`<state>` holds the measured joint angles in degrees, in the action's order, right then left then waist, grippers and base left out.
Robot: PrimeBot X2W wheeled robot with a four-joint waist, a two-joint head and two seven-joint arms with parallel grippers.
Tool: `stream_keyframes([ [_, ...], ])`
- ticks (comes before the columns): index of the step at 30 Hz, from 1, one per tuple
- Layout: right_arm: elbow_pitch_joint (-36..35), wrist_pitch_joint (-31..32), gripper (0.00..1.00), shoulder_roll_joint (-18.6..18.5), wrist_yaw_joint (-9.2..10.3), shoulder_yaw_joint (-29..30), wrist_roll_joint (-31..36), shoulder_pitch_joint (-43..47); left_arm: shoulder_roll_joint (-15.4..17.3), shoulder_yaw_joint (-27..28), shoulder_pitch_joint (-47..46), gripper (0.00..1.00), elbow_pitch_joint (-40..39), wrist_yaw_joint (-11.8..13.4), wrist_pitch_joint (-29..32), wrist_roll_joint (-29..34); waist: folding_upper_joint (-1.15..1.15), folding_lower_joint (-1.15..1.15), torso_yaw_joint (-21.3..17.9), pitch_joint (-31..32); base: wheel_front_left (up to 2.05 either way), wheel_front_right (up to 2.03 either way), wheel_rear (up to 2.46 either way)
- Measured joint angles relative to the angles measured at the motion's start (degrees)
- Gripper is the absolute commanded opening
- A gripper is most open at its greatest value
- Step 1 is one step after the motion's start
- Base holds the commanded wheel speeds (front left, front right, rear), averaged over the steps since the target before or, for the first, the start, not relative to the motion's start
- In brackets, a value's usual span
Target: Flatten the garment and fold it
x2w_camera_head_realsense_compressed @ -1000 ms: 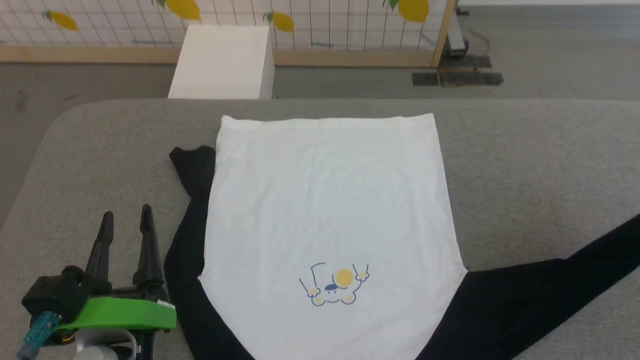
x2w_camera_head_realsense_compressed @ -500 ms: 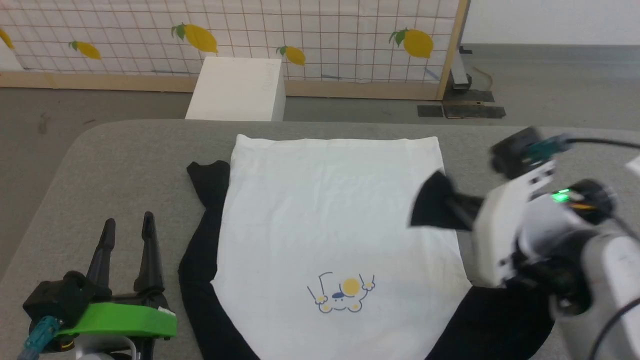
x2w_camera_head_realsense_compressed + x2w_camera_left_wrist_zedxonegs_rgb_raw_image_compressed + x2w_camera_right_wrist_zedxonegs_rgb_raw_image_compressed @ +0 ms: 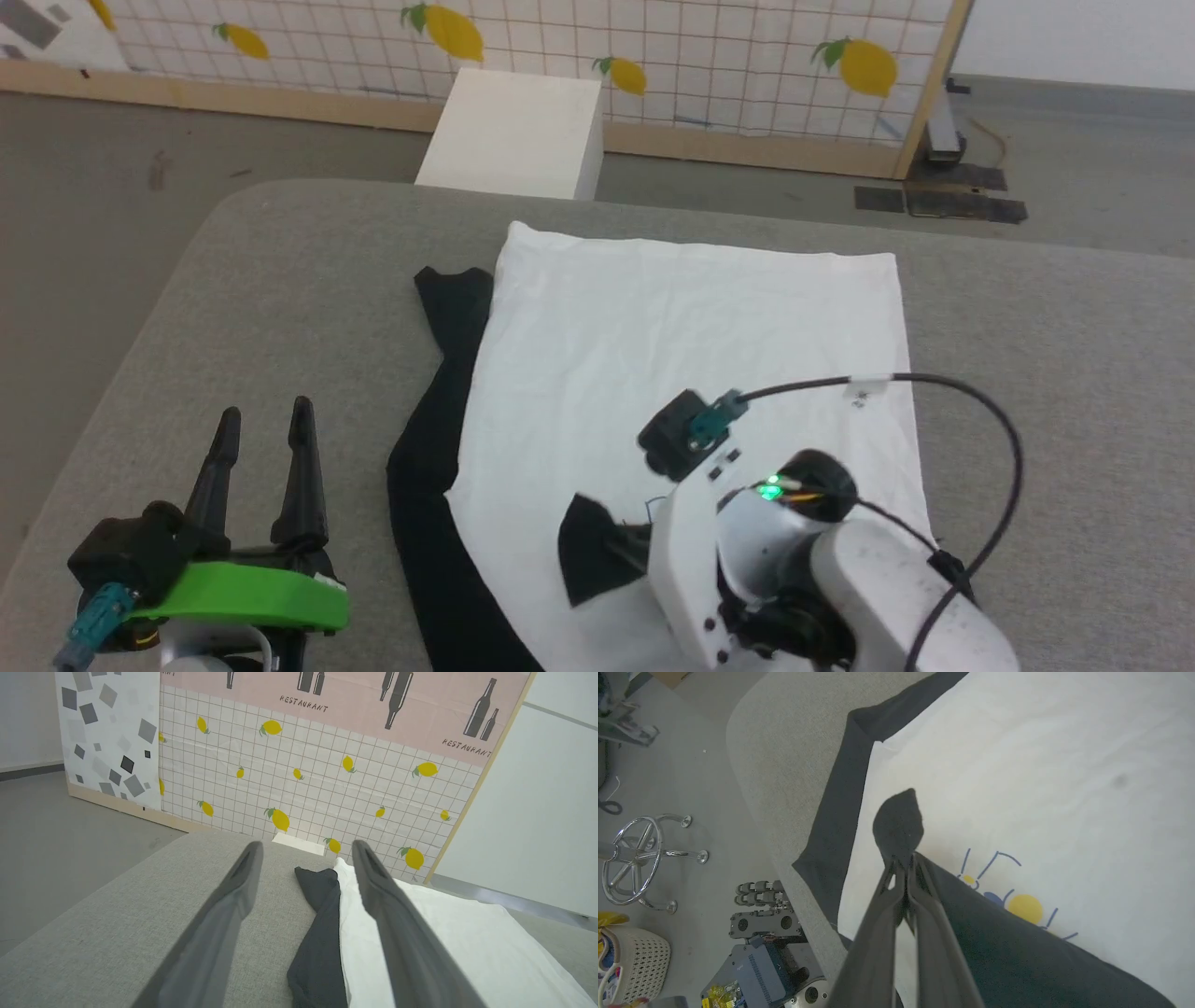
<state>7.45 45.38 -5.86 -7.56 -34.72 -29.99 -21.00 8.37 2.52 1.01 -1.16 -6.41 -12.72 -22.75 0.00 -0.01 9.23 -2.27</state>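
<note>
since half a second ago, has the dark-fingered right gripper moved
Yes: shut on the black sleeve, the right gripper crossed leftward over the white T-shirt, from its right edge past the yellow print.

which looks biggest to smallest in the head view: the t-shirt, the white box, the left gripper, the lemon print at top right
1. T-shirt
2. left gripper
3. white box
4. lemon print
</note>
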Motion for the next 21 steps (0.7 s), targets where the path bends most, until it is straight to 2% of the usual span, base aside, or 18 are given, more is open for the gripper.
stream_keyframes([
  [10,12.7,-6.3,0.0,1.6,0.0,-10.6,-3.6,-1.7,0.4,-0.3,-0.5,1.0,1.6,0.0,-0.5,-0.5,0.0,0.0,2.5,-2.3,0.0,0.0,0.0],
  [11,13.2,-7.4,0.47,1.6,0.0,-11.0,-4.3,-1.9,0.4,-0.4,-0.5,1.0,1.7,0.0,-0.5,-0.5,0.0,0.0,2.5,-2.3,0.0,0.0,0.0],
  [12,13.8,-8.3,1.0,1.8,0.0,-11.5,-5.1,-2.1,0.4,-0.4,-0.5,1.0,1.8,0.0,-0.5,-0.5,0.0,0.0,2.4,-2.3,0.0,0.0,0.0],
  [17,14.2,-13.1,1.0,2.3,0.0,-10.4,-7.8,-5.0,0.5,-0.4,-0.5,1.0,2.2,0.0,-0.5,-0.6,0.0,0.0,1.6,-2.2,0.0,0.0,0.0],
  [21,12.4,-17.4,1.0,2.5,0.0,-4.5,-9.9,-6.9,0.7,-0.2,-0.5,1.0,2.3,0.3,-0.5,-0.7,0.0,0.0,0.5,-1.8,0.0,0.0,0.0],
])
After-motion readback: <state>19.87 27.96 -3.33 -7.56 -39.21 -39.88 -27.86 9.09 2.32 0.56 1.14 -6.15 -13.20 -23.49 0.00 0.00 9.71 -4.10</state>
